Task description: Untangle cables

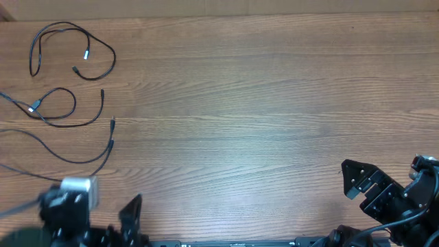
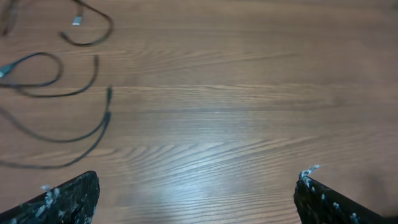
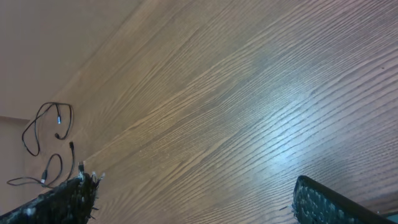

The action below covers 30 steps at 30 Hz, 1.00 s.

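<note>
Left gripper (image 2: 196,186) and right gripper (image 3: 196,186) are held wide open, empty; the cables (image 1: 87,55), judged light and floppy, are best pinched near plugs.

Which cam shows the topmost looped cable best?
Overhead: the topmost looped cable lies whole in frame, with both plug ends visible. Left wrist catches only its lower curve at the top edge, blurred. Right wrist shows it whole but tiny, far left.
</note>
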Motion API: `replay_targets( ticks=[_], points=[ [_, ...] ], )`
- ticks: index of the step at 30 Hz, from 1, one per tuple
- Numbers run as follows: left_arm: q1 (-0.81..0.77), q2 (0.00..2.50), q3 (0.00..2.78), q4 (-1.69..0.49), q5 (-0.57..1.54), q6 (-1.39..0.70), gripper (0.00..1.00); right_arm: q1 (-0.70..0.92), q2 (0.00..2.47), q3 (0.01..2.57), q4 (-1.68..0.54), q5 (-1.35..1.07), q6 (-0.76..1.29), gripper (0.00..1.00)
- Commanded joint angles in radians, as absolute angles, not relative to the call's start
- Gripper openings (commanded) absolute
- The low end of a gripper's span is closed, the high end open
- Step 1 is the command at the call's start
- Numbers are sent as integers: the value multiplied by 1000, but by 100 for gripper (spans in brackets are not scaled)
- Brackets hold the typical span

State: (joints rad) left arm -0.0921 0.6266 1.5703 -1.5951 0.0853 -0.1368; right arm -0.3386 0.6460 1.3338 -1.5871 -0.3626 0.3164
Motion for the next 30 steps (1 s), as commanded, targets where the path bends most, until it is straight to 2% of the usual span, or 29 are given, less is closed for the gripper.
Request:
replay_targets(
  ticks=[1,30],
  points=[
    [-97,582,1576,-1604,19,-187,100,-335,646,1334,-1576,-368,309,100],
    [-97,560,1575,-1626,19,-187,99,-335,646,1335,-1578,-368,308,100]
  ],
)
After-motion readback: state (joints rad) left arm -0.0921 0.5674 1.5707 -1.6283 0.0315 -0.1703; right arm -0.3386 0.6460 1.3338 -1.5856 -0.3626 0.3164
